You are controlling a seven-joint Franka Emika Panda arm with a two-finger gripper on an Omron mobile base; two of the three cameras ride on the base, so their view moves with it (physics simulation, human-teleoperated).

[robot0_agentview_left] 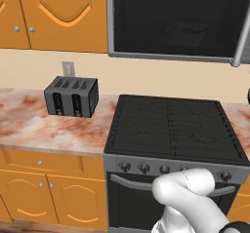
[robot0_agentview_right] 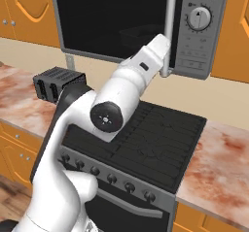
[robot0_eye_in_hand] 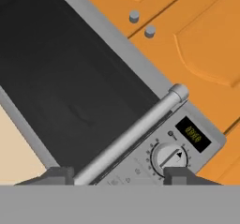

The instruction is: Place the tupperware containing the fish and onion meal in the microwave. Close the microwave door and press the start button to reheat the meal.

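gripper (robot0_eye_in_hand: pixel 117 175) tips wide apart, holding nothing, close in front of door handle (robot0_eye_in_hand: pixel 131 135) | stove (robot0_agentview_left: pixel 176 127) below; toaster (robot0_agentview_left: pixel 72 96) on counter (robot0_agentview_left: pixel 44 125) to its left | microwave (robot0_agentview_right: pixel 202 37) door (robot0_agentview_left: pixel 173 22) shut; tupperware (robot0_agentview_right: pixel 138 34) dimly visible behind glass; dial (robot0_eye_in_hand: pixel 171 156) & display (robot0_eye_in_hand: pixel 192 134) right of handle

The white arm rose from the base, bent sharply at a dark-capped elbow joint and reached up and forward, its forearm slanting toward the upper right in the right base view; the wrist was rolled, so the hand view sat tilted; the claw (robot0_eye_in_hand: pixel 118 175) showed there as two small dark fingertips (robot0_eye_in_hand: pixel 58 175) at the bottom edge, standing well apart with nothing between them; in the left base view a rounded white link sat low at the right.
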